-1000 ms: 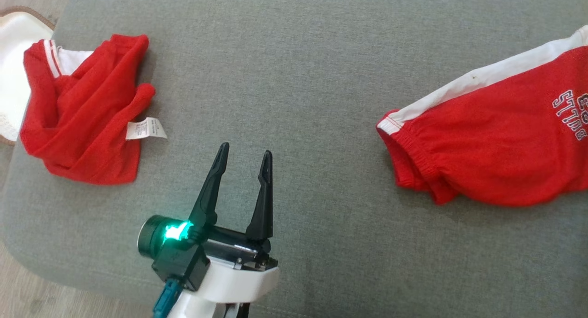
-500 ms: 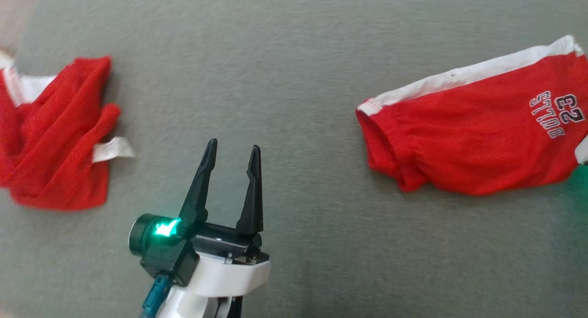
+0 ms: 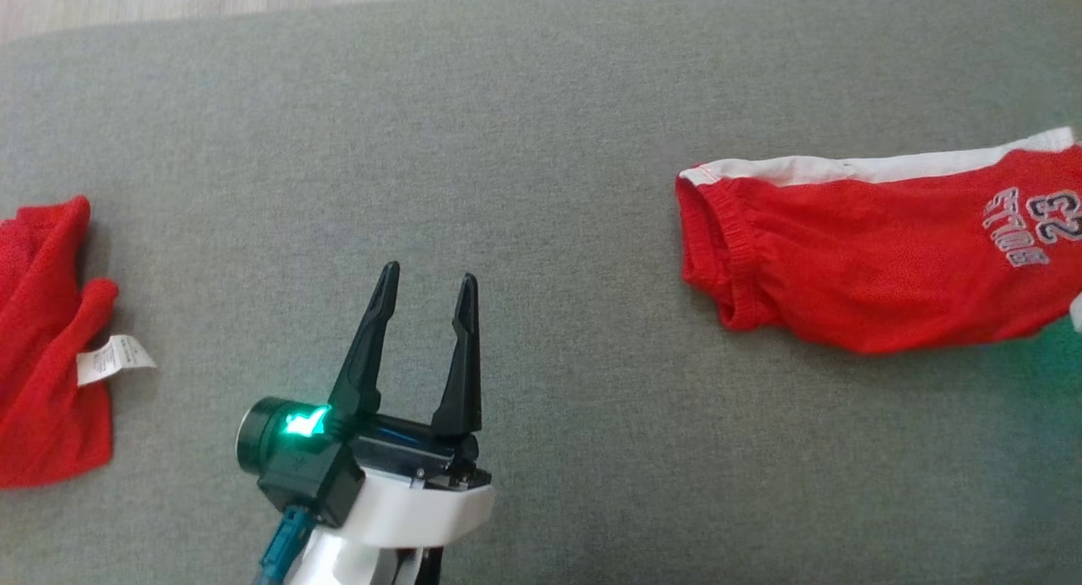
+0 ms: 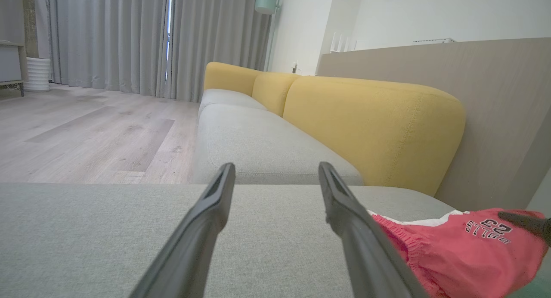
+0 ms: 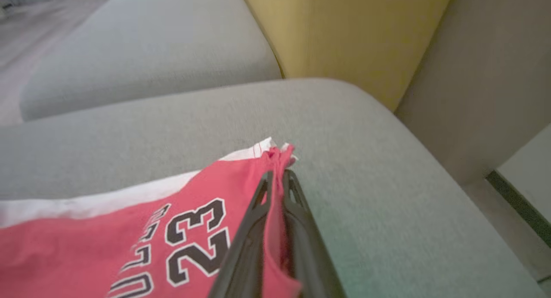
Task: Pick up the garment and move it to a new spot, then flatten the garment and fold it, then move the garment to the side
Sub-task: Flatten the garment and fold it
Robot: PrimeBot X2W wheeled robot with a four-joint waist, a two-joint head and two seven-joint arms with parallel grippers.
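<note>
The right end effector (image 5: 275,175) has its two dark fingers pressed together on a corner of the red garment (image 5: 86,255), the cloth bunched between them with a bit of white hem poking out past the tips; the left end effector (image 3: 428,276) stands with its fingers apart and nothing between them, held over the grey seat cushion (image 3: 524,145), a green light glowing on its wrist. The garment (image 3: 854,264), a pair of red shorts with a white side stripe and a printed "BULLS 23", lies on the cushion well apart from the left end effector, on its right; the elastic waistband is the end nearest the left end effector, and the pinched corner is the end farthest from it. In the left wrist view the garment (image 4: 465,255) shows just past the right-hand finger of the left end effector (image 4: 276,166). A second red garment (image 3: 42,357), crumpled and with a white label (image 3: 114,358) sticking out, lies on the same cushion well apart on the left end effector's left; beyond its fingertips in the left wrist view stand a yellow backrest (image 4: 370,125), a pale wooden floor (image 4: 86,130) and grey curtains (image 4: 129,35).
</note>
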